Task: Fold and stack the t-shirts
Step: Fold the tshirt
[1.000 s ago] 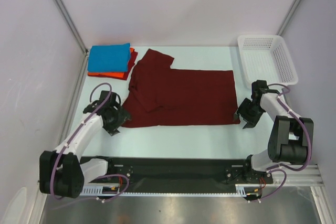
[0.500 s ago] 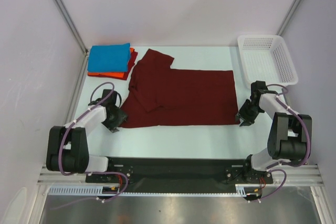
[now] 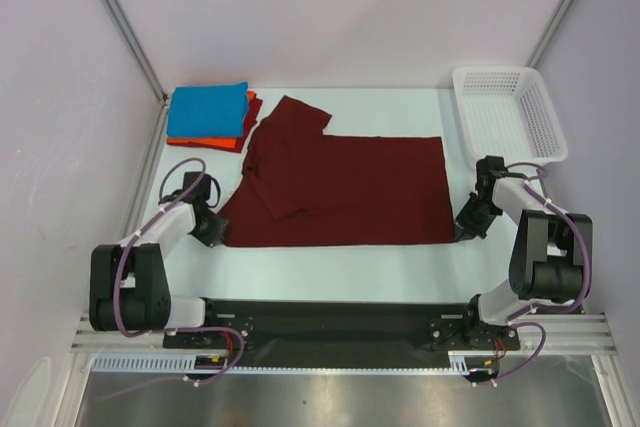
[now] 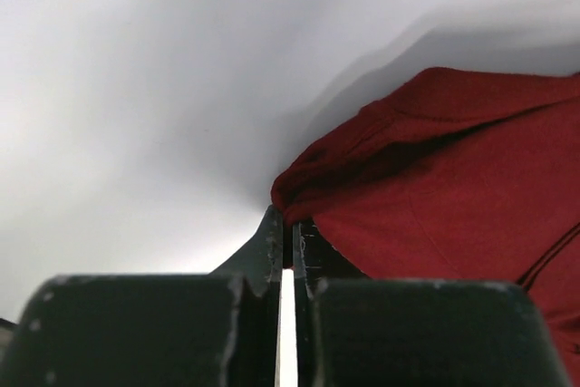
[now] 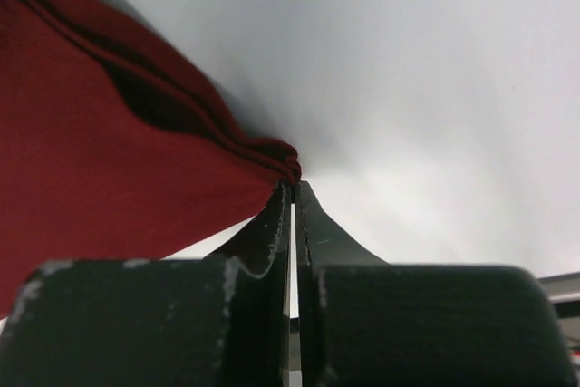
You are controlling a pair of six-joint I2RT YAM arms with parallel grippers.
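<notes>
On the worktop: a dark maroon red t-shirt [image 3: 340, 187] lay spread flat across the middle of the pale worktop [image 3: 340, 269], hem to the right, collar and sleeves to the left.
Left hand: the left hand [image 3: 212, 231] sat at the shirt's near-left corner, its fingers [image 4: 269, 244] pressed together and nipping only the very edge of the cloth.
Right hand: the right hand [image 3: 466, 230] sat at the near-right hem corner, its fingers [image 5: 272, 224] closed on a small bunch of hem right at their tips.
Finished pile: a folded bright blue t-shirt [image 3: 208, 109] rested on a folded orange-red t-shirt [image 3: 205, 141] in the far-left corner, just beside the maroon shirt's far sleeve.
Basket: a white plastic mesh basket [image 3: 497, 71] stood at the far right, apart from the shirt.
Risk, grip: both pinches looked shallow to me; a corner might slide out on the lift and leave the fold lopsided.
Risk, layers: I could not tell whether each hand had both layers; catching one alone would bunch the cloth.
Risk, timing: one arm rising faster would skew the near edge.
Room, far side: only a narrow bare strip ran beyond the shirt.
Room, left: the side wall and the pile crowded that arm; a wide swing could brush the pile.
Room, right: the basket stood near the right arm's far side.
</notes>
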